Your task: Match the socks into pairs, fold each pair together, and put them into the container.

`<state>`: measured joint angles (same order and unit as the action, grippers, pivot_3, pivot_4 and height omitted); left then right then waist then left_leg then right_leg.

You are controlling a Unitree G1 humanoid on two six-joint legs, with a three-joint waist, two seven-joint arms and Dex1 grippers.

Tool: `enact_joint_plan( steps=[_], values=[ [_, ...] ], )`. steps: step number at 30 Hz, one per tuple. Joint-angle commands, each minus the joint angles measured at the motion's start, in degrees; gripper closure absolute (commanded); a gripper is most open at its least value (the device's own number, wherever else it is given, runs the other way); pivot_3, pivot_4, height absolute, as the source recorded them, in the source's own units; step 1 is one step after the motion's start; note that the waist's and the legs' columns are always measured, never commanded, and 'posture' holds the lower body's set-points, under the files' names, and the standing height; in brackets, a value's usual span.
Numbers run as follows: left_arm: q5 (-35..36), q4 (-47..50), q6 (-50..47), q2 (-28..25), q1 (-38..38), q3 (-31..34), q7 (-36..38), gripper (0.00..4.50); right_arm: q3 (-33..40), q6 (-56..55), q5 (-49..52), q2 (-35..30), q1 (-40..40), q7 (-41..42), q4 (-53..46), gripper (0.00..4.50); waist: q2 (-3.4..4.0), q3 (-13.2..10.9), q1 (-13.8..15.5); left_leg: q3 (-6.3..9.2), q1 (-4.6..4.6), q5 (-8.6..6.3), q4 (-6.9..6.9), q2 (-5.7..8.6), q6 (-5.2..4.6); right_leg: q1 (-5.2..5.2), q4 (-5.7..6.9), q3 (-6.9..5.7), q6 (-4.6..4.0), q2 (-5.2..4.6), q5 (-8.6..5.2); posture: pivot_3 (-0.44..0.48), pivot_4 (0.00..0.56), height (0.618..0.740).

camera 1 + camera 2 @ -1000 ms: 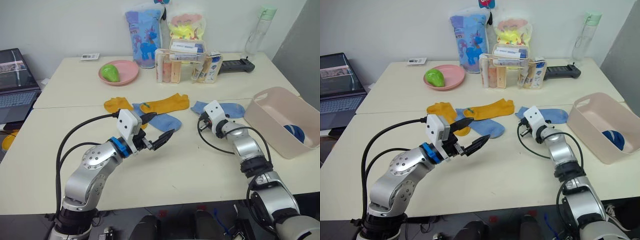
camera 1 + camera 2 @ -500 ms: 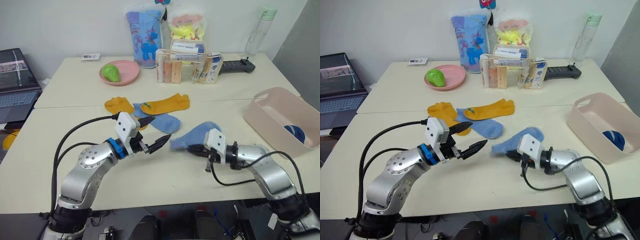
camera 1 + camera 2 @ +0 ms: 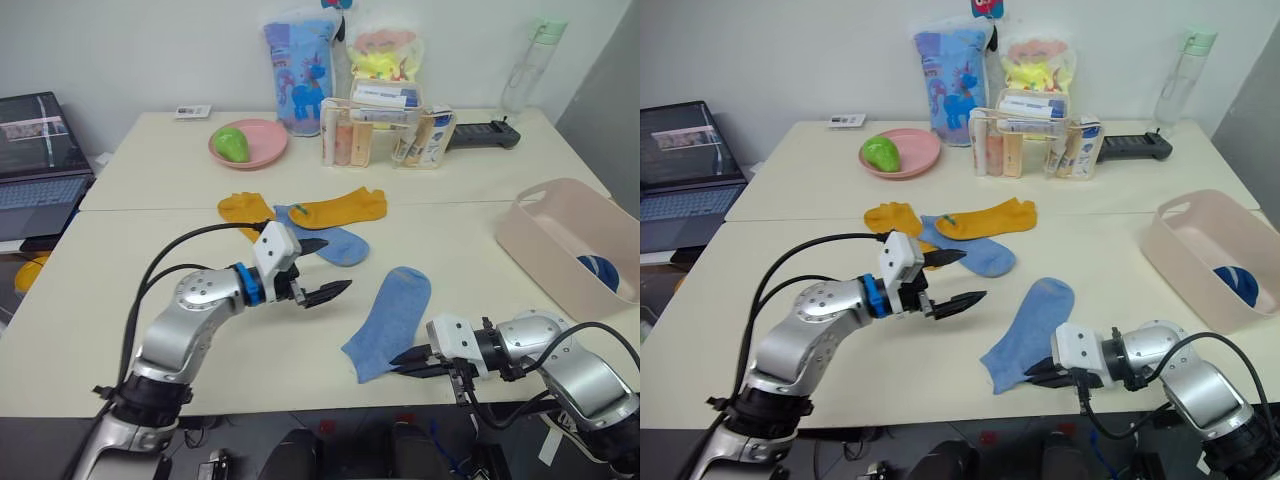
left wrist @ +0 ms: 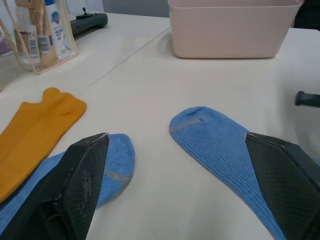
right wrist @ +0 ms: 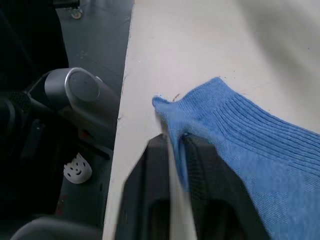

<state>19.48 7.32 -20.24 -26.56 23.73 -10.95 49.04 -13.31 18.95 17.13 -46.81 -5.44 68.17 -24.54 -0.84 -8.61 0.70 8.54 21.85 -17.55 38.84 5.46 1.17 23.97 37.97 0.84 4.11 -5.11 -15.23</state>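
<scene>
Cream desk (image 3: 150, 180) carries: two yellow socks (image 3: 345, 207), two blue socks (image 3: 390, 320), pink bin (image 3: 545, 240) at right edge, pink plate (image 3: 248, 143), clear organizer (image 3: 385, 135), remote (image 3: 485, 133), bottle (image 3: 525, 60).

Open tabletop (image 3: 480, 245) lies between the light blue sock (image 3: 388, 320) at the near edge and the container (image 3: 566, 240) at the right, with nothing standing on that stretch. The left claw (image 3: 325, 270), fingers spread, hangs above the surface just beside the overlapped yellow and blue socks (image 3: 320, 222), blocking a straight pass from the near side toward that pile. Along the far side, the clear organizer (image 3: 385, 135), pink plate (image 3: 248, 145), bags and bottle (image 3: 526, 55) crowd the back edge.
</scene>
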Motion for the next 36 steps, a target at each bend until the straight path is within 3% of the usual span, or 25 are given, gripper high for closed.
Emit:
enact_joint_plan(
  steps=[1,2,7,10,16,20,31,36],
  values=[
    [-3.2,-4.0,3.5,2.0,3.6,-2.3,0.7,0.0,6.2,5.3,4.9,-2.3,1.4,-1.8,-5.7,2.49,-0.04,0.0,0.2,-0.02,-0.01,0.0,0.01,0.0,0.0,-0.01,0.0,0.02,0.01,0.01,0.0,0.0,0.15,0.74],
    [-4.2,-6.2,4.6,3.0,4.8,-3.0,0.7,0.0,7.9,8.4,7.4,-2.8,2.1,-2.5,-7.1,2.19,-0.04,0.0,0.3,-0.01,-0.01,0.0,0.01,0.0,0.0,-0.01,0.01,0.02,0.01,0.0,0.01,0.0,0.15,0.74],
    [-9.1,-16.5,10.7,7.8,10.2,-6.5,1.5,0.0,13.8,16.3,12.9,-3.6,4.3,-6.8,-10.1,2.19,-0.06,0.0,0.6,-0.03,-0.02,0.0,0.02,-0.05,0.0,-0.01,0.01,0.02,0.01,0.0,0.01,0.0,0.15,0.74],
    [-13.3,-25.9,15.8,12.5,14.9,-10.8,3.0,0.0,16.3,16.3,11.2,-1.3,6.3,-12.6,-9.1,2.19,-0.11,0.0,0.8,-0.03,-0.02,0.0,0.02,-0.03,0.0,-0.03,0.03,-0.02,0.01,0.01,0.01,0.0,0.15,0.74],
    [-17.6,-40.7,22.1,18.5,21.0,-12.1,3.8,0.0,16.6,15.0,10.0,1.3,10.2,-17.0,-9.9,2.19,-0.17,-0.1,0.6,-0.03,-0.04,0.0,0.07,0.01,-0.01,-0.14,0.0,-0.07,0.04,0.04,0.01,0.0,0.15,0.74],
    [-20.7,-47.2,25.2,19.6,23.0,-13.3,4.9,0.82,17.1,13.7,9.5,1.5,11.8,-18.0,-10.2,2.17,-0.16,-0.1,0.4,-0.07,-0.07,0.0,0.06,-0.01,-0.01,-0.13,0.03,-0.03,0.04,0.07,0.01,0.0,0.15,0.74],
    [-21.1,-47.3,24.7,18.7,21.5,-11.6,6.6,4.34,16.2,11.9,8.9,3.0,10.3,-19.7,-9.1,2.17,-0.16,-0.1,0.4,-0.03,-0.09,0.0,0.07,0.01,-0.01,-0.15,0.04,-0.05,0.04,0.09,0.01,0.0,0.15,0.74],
    [-21.0,-42.8,22.1,17.4,18.3,-10.1,4.6,4.46,14.4,10.9,8.0,3.3,7.3,-19.1,-6.2,2.17,-0.16,-0.1,0.1,-0.02,-0.09,0.0,0.07,0.0,-0.01,-0.14,0.04,-0.05,0.04,0.1,0.01,0.0,0.15,0.74]
  ],
)
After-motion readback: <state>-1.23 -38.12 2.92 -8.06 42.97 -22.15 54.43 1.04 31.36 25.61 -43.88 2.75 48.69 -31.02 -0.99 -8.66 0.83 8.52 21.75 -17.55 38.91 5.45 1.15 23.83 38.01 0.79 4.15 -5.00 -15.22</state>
